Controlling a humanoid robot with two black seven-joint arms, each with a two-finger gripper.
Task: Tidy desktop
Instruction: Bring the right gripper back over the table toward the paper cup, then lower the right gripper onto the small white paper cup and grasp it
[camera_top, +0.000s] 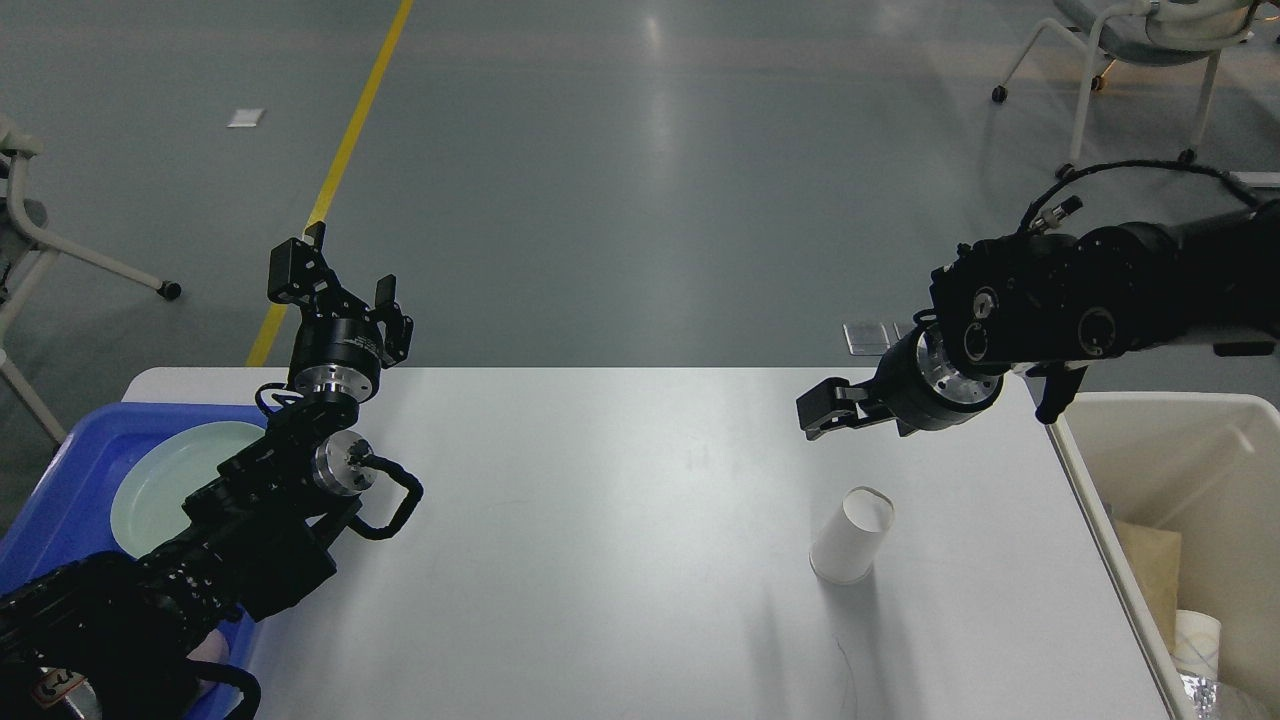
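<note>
The white desktop (620, 580) fills the lower half of the head view. A white paper cup (851, 537) stands on it at the right, mouth up and leaning slightly. My right gripper (822, 412) hovers over the desktop's far right part, above and a little left of the cup, apart from it. It is seen side-on and dark, so its fingers cannot be told apart. My left gripper (335, 280) is raised over the desktop's far left corner, open and empty.
A blue tray (55, 480) at the left edge holds a pale green plate (165, 480). A beige bin (1150, 405) at the right edge holds a paper cup (1196, 638) and a brown piece (1150, 570). Chairs stand on the floor beyond.
</note>
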